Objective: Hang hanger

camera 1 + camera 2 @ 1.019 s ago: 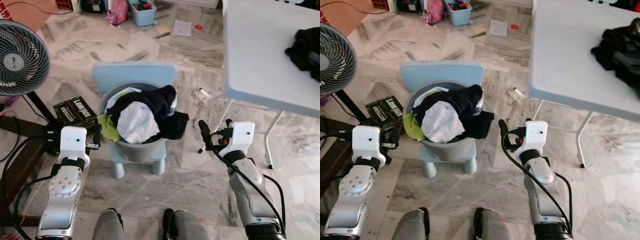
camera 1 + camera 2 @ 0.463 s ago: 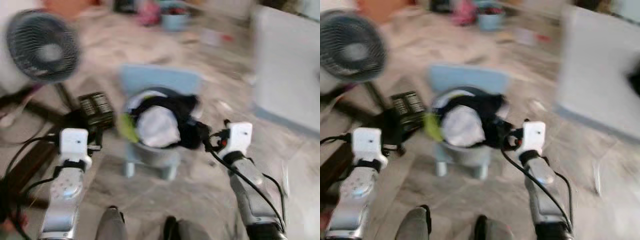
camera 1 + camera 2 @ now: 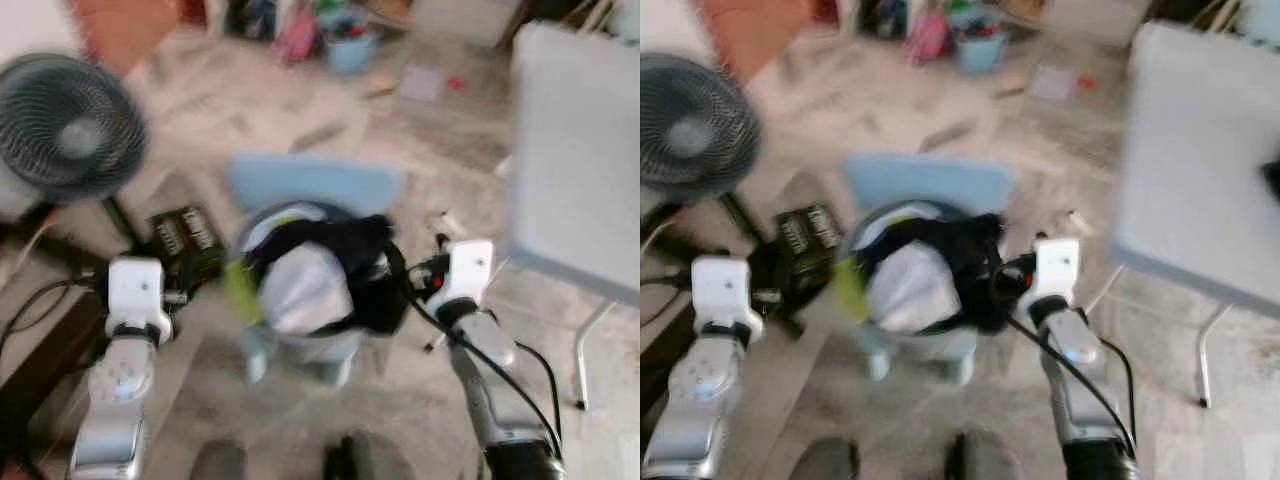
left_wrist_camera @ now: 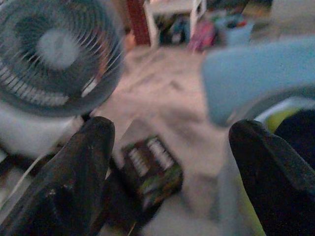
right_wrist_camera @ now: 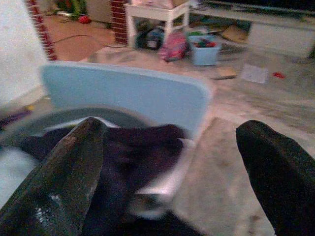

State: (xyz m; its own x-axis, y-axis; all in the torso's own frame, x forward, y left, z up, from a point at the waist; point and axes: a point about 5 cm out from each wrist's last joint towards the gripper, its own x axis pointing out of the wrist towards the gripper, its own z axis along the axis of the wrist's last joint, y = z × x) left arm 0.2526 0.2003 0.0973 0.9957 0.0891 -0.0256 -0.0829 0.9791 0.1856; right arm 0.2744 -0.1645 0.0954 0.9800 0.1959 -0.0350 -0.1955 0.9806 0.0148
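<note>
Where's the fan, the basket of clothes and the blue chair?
fan [image 3: 72,128], left eye view, middle of its grille
basket of clothes [image 3: 305,350], left eye view, front wall
blue chair [image 3: 315,185], left eye view, backrest

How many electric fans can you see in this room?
1. The fan stands on the floor to the robot's left, beside the laundry basket on the blue chair. Others may be out of frame.

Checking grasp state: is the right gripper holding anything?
No. The right gripper is open with nothing between its fingers, only the laundry basket beyond.
</note>
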